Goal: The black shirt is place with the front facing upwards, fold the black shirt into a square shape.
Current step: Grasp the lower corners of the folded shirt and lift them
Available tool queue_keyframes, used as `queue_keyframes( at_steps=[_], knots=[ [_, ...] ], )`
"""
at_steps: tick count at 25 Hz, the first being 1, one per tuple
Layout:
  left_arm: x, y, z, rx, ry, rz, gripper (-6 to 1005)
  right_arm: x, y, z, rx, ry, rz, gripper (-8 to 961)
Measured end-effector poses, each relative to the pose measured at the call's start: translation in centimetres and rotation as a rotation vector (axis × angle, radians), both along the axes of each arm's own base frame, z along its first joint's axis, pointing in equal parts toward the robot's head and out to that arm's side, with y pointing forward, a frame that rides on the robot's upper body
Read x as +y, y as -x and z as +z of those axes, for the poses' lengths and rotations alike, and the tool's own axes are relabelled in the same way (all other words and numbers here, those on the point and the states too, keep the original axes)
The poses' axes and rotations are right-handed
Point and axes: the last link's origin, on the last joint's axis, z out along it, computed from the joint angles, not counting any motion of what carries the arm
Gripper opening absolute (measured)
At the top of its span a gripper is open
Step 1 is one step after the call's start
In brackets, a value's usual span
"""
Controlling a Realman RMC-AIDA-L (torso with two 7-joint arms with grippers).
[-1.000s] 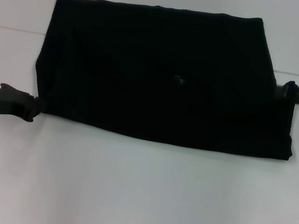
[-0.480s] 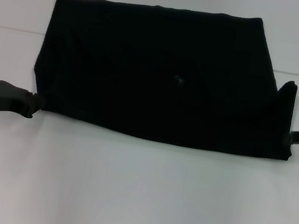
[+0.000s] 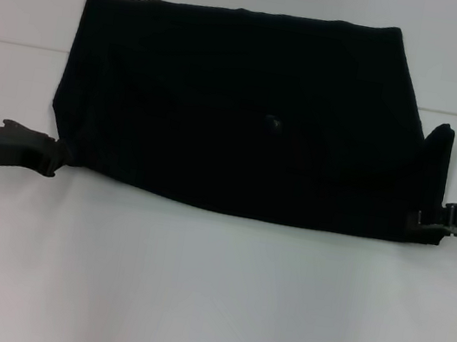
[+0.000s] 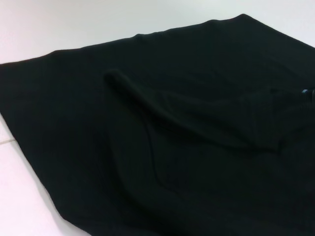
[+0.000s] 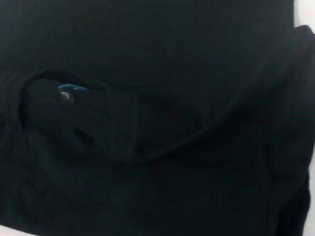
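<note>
The shirt [image 3: 247, 113] lies flat on the white table [image 3: 207, 299], folded into a wide dark block, so its letters are hidden. Only a small blue label [image 5: 66, 92] peeks out at the neck. The left gripper [image 3: 53, 158] sits at the near left corner of the shirt and the right gripper [image 3: 420, 222] at the near right corner; the left fingers are pinched on the cloth, while the right fingers are still wide apart. A second ago the right gripper was farther back along the right edge. The cloth looks soft, with gentle folds.
</note>
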Motion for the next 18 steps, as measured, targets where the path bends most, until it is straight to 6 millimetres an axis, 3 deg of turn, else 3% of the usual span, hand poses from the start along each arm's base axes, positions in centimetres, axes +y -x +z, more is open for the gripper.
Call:
queue_keyframes(
  at_steps=[12,14,18],
  knots=[
    [-0.17,-0.07,0.10,-0.023,0.010,0.014,48,-0.15,0.24,0.28,0.043,-0.024,0.071,445],
    [-0.26,0.00,0.15,-0.028,0.011,0.019,48,-0.21,0.09,0.48,0.047,-0.032,0.076,226],
    [-0.52,-0.06,0.24,-0.047,0.022,0.023,47,-0.44,-0.21,0.71,0.051,-0.039,0.084,87]
  ],
)
